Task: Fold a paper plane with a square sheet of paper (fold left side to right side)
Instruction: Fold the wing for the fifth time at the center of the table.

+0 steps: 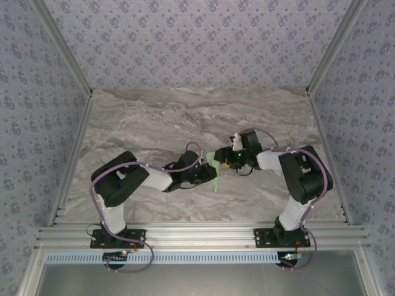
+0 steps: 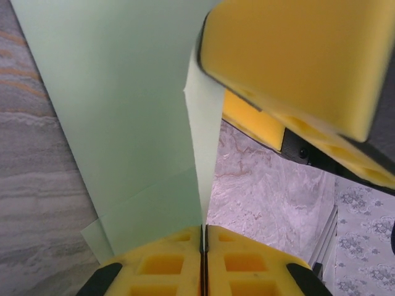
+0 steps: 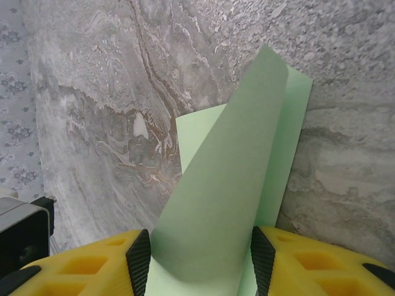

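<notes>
A grey marbled tabletop [image 1: 154, 117] lies between walls with blue flowered wallpaper [image 1: 185, 37], and the two arms meet over its middle. There, between the arms, is the pale green sheet of paper [image 1: 215, 168], already partly bent over.

The left end effector [image 2: 203, 237] is at the left side of the sheet, with its yellow fingers [image 2: 160, 268] pressed together on a paper edge. The right end effector [image 3: 200, 246] is at the right side of the sheet. Its jaws stand apart and a curved flap of the sheet [image 3: 234, 172] passes through the gap. I cannot tell if the pads press on it.

I think the fold is not yet creased, because the flap is rounded and the layers are not one on the other.

The risks, as I judge them:
- The edges seen from the left wrist do not match exactly, so pressing down now could give a crooked crease.
- The paper is thin. If the two arms pull away from each other, it may tear at the left grip or slide out of it.
- If the right jaws close on the curve, they may make a crumple beside the wanted fold line.
- The right finger [image 2: 296, 55] is very near the left fingers, so they could bump.
</notes>
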Controlling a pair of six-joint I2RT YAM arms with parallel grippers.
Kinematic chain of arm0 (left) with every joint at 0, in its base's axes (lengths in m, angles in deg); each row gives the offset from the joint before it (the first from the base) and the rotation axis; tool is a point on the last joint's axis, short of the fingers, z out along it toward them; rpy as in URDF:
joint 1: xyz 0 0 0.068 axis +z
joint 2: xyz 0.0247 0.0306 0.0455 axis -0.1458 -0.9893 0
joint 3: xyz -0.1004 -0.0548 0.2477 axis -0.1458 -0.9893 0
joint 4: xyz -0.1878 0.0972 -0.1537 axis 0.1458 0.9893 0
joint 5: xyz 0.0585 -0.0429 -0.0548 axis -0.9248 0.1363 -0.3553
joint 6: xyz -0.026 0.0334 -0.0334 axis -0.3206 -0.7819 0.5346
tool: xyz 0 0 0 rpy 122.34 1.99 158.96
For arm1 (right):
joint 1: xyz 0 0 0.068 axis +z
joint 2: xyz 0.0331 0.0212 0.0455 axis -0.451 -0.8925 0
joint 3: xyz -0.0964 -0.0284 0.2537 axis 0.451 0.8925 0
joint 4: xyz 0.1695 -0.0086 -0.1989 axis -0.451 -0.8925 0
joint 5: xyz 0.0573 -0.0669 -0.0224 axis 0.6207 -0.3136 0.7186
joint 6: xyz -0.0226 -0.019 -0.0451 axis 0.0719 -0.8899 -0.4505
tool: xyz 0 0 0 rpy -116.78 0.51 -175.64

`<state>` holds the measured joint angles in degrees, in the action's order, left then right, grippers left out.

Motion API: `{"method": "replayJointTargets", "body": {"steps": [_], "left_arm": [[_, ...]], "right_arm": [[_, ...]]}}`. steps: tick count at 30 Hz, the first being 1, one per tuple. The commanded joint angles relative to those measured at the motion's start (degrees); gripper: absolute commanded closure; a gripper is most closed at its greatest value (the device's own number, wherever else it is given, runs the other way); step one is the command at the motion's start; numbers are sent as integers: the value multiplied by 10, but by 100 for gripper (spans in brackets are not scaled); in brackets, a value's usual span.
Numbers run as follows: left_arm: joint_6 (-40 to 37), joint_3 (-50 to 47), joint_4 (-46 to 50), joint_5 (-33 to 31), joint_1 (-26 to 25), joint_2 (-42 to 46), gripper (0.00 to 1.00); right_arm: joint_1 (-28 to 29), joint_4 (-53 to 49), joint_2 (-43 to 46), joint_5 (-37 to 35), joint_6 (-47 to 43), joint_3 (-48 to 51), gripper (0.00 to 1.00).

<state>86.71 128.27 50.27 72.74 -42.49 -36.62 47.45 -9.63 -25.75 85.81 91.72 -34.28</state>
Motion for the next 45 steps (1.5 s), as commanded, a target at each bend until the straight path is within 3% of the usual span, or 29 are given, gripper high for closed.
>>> {"method": "replayJointTargets", "body": {"steps": [1, 17, 22, 27, 33, 45], "left_arm": [[4, -4, -23, 9, 4, -7, 90], [0, -23, -22, 5, 12, 18, 77], [-10, -40, -22, 5, 21, 48, 67], [-18, -54, -16, 6, 32, 83, 50], [12, -83, -35, 9, 67, 97, 49], [83, -31, -164, 75, 89, -18, 62]], "right_arm": [[8, -73, -27, -28, -20, -7, 52], [18, -123, -59, -48, -21, -34, 57], [20, -123, -62, -48, -21, -36, 57], [21, -126, -63, -48, -22, -39, 57], [23, -128, -62, -48, -21, -40, 57], [25, -136, -60, -50, -45, -44, 57]]}}
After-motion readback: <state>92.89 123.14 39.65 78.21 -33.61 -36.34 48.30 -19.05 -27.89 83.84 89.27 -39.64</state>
